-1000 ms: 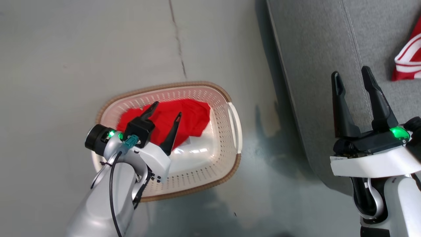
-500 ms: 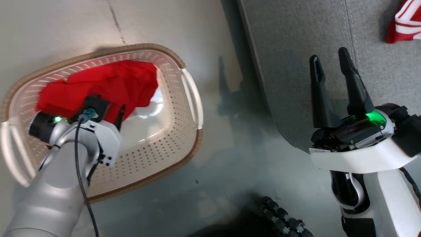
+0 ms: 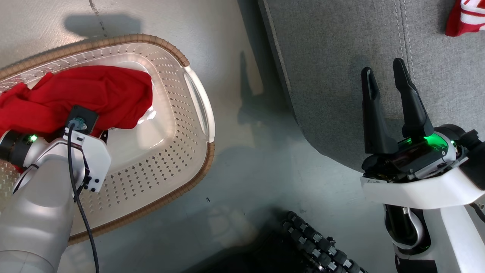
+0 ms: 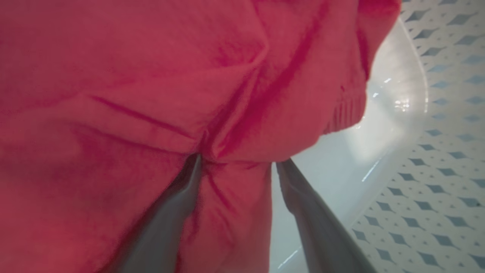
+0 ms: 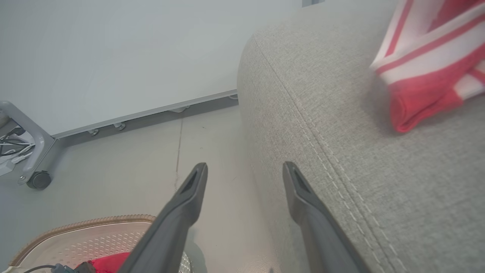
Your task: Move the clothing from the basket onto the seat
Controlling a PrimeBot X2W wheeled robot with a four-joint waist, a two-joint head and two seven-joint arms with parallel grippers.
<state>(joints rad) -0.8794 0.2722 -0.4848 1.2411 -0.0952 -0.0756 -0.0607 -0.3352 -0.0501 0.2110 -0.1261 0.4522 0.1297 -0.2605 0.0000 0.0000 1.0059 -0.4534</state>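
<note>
A plain red garment [image 3: 87,94] lies bunched in the left part of the cream perforated basket [image 3: 197,94] on the floor. My left arm's wrist [image 3: 81,121] reaches down into it. In the left wrist view my left gripper [image 4: 241,161] is open, its fingers [image 4: 178,204] pressed into the red cloth [image 4: 151,76] with a fold between them, beside the basket wall [image 4: 435,151]. My right gripper [image 3: 382,66] hangs open and empty over the grey seat [image 3: 341,76] near its edge. A second red garment with white stripes [image 3: 464,17] lies on the seat [image 5: 341,151], also seen as the striped garment [image 5: 435,64].
My dark wheeled base [image 3: 322,250] shows at the bottom of the head view. Bare grey floor [image 3: 246,170] runs between basket and seat. In the right wrist view a white wall, a grey frame on a castor [image 5: 38,180] and the basket rim [image 5: 87,222] appear.
The head camera has swung and dropped closer, shifting the whole picture. My left gripper has gone down from above the red garment into it. The right gripper stays open and has come down a little.
</note>
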